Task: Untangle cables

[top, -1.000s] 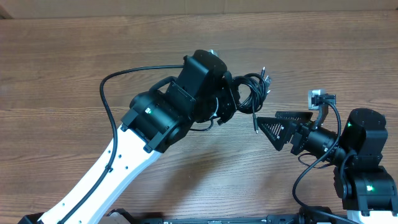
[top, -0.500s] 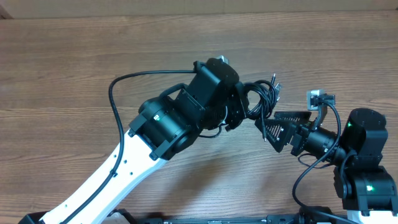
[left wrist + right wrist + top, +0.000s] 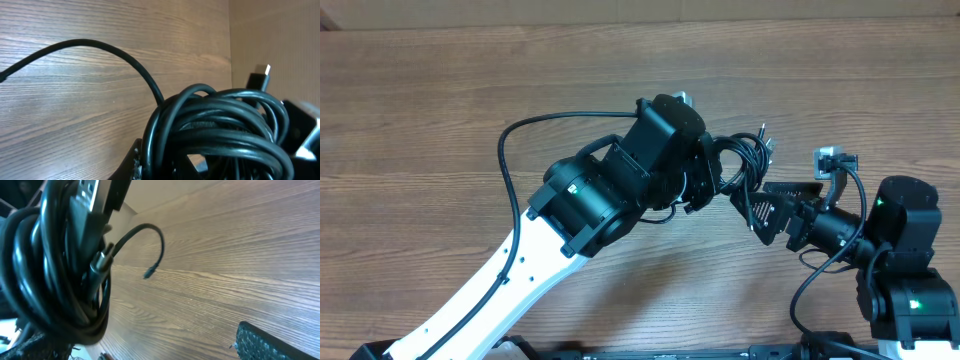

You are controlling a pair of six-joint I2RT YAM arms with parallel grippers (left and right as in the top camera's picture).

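The cables [image 3: 742, 163] are a tight clump of thin black loops with small plug ends sticking out at the top right, held above the table. My left gripper [image 3: 713, 172] is shut on the clump's left side. The clump fills the lower right of the left wrist view [image 3: 220, 130], with one plug [image 3: 260, 77] poking up. My right gripper [image 3: 768, 203] is open just right of and below the clump, and a hanging cable end lies between its fingers. In the right wrist view the clump [image 3: 50, 270] is close at the left, with a metal plug [image 3: 100, 260].
The wooden table [image 3: 440, 110] lies under everything. A thicker black arm cable [image 3: 505, 150] loops out to the left of the left arm. A cardboard wall [image 3: 280, 35] stands at the table's far edge.
My left gripper has carried the cable clump to the right, up to the right gripper's open fingers. The right gripper has barely moved.
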